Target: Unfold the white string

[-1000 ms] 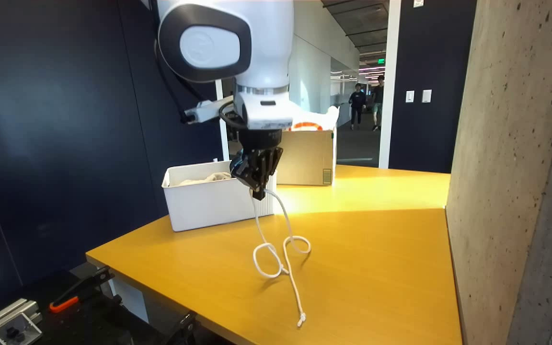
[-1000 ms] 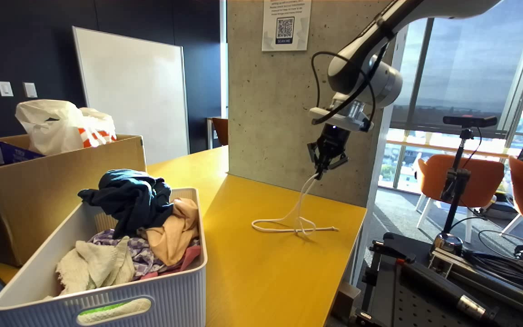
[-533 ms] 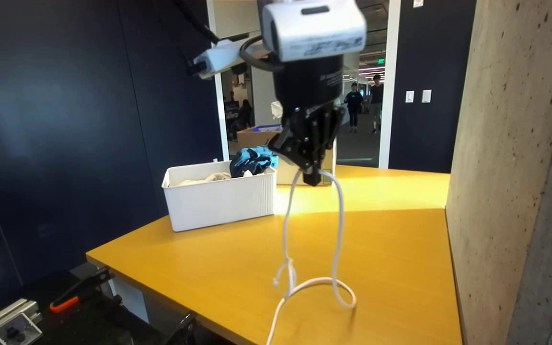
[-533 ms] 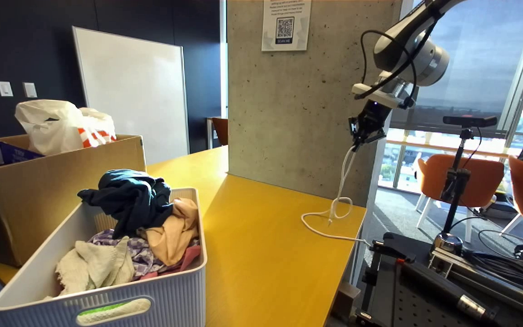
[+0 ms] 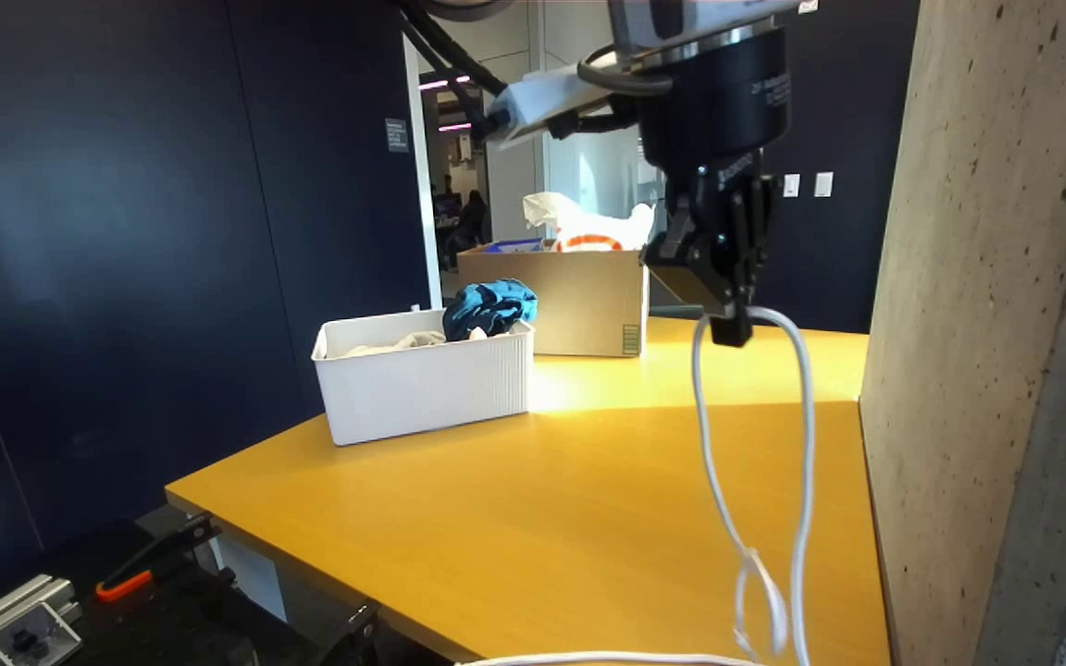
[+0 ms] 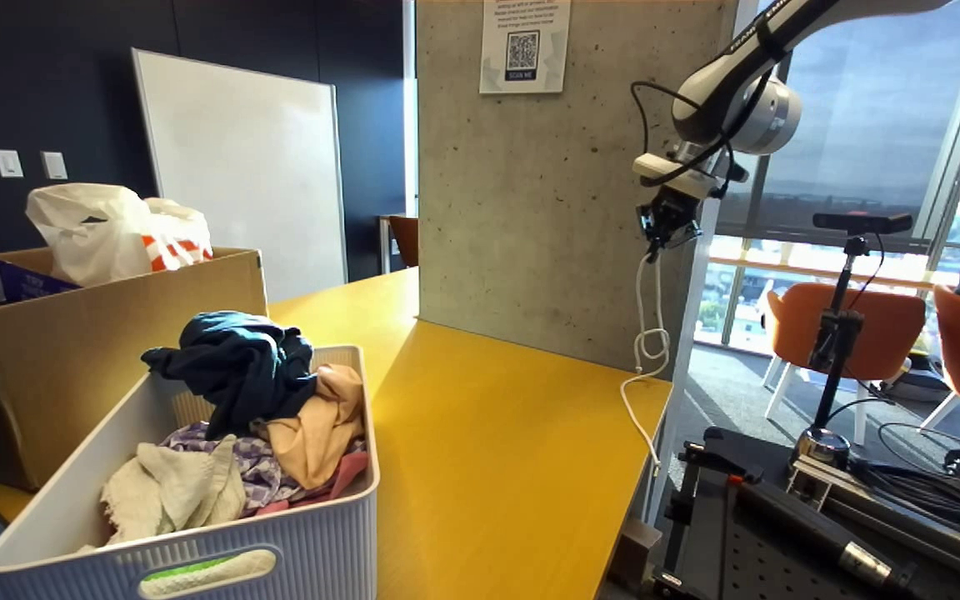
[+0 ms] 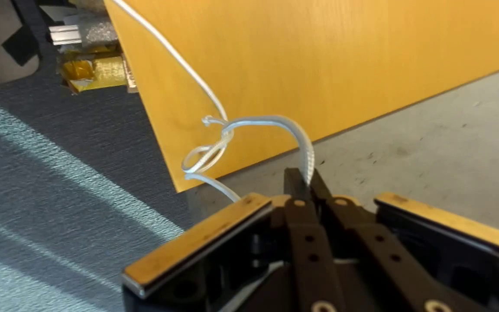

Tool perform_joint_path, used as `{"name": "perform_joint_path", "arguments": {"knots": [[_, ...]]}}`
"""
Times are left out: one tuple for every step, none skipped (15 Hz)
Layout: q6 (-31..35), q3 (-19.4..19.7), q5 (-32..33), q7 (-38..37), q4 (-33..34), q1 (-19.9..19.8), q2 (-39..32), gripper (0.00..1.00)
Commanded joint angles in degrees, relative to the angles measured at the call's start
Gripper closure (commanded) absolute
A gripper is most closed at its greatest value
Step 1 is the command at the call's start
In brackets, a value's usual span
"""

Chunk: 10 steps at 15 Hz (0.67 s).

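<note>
The broad pillar of grey concrete (image 6: pixel 563 250) stands along the long yellow-orange wooden table (image 5: pixel 459 536). On this table are the large brown cardboard box (image 5: pixel 579 301) and, near it, the white rectangular plastic bin (image 5: pixel 422 393) with mixed cloths (image 6: pixel 301 433) inside. Well apart from both, near the table's corner, the black two-finger gripper (image 7: pixel 306 186) hangs in the air, its jaws clenched on the long, thin, limp white string (image 7: pixel 258 121). They pinch it between its ends, so two strands drop from the tips.

The string is held up but not unfolded. Lower down, the strands cross in a small loop (image 7: pixel 208 156), and here I judge the main risk: a hard pull on one strand may tighten it into a real knot. A long part also runs toward the table's edge, where it could catch, and then the cord may slip from the tips. From these views I am not sure whether this part touches the wood. The little knotted end (image 7: pixel 206 121) lies just beside the crossing; it could snag in the loop.
</note>
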State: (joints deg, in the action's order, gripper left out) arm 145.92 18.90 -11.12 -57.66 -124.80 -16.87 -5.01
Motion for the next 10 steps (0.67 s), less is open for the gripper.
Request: {"name": "perform_joint_path", "arguments": {"knots": [[1.5,-4.82,0.88,0.65,1.01,5.02,2.4,0.99],[1.35,-6.48,-0.13,1.54,2.14,6.47,2.18,0.99],[0.83,-8.19,-2.03,3.32,2.97,7.73,1.77,0.99],[0.64,-9.58,-5.01,6.48,4.34,8.48,0.34,0.99],[0.5,-10.67,-8.97,10.88,5.42,8.75,-1.18,0.99],[-0.22,-11.41,-12.66,14.82,6.15,8.79,-2.48,0.99],[-1.21,-12.72,-17.34,19.15,6.39,9.11,-2.66,0.99],[-2.36,-13.54,-21.07,23.24,6.21,9.04,-2.79,0.99],[-3.07,-14.31,-24.82,27.65,5.82,8.82,-2.57,0.99],[-4.48,-14.7,-27.98,32.11,5.94,8.45,-2.8,0.99]]}}
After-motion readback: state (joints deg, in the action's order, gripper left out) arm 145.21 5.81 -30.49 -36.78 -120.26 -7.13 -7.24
